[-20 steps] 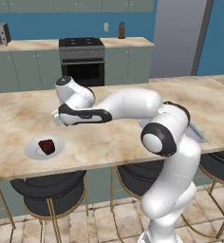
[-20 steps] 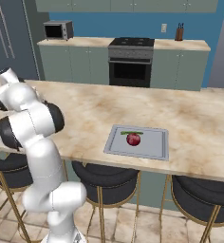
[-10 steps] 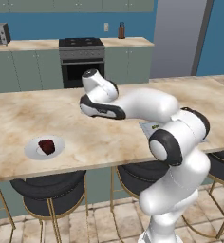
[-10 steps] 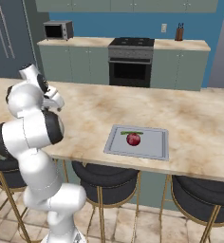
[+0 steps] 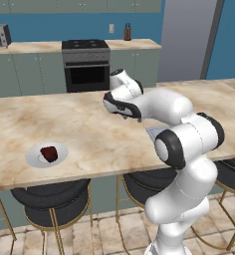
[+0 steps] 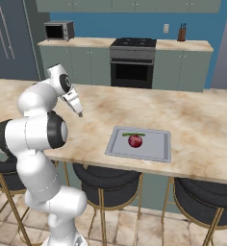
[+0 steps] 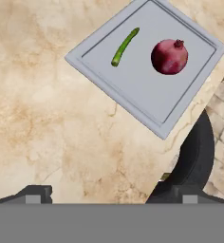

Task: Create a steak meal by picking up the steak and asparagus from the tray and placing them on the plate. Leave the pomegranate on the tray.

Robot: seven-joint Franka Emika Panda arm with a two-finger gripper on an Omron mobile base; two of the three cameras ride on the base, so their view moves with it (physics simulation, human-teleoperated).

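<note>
The steak lies on the round plate at the left of the counter. To the right, the grey tray holds the green asparagus along its far side and a red pomegranate beside it. My gripper hangs open and empty above bare counter between plate and tray, left of the tray. In the hand view the tray sits ahead of the fingertips, with the asparagus and pomegranate on it. The arm hides most of the tray in the left base view.
Dark round stools stand under the counter's near edge. A stove and a microwave line the back wall. The marble counter stretches on to the right of the tray.
The arm has swung right, away from the plate and toward the tray, gripper open throughout. The steak stays on the plate.
</note>
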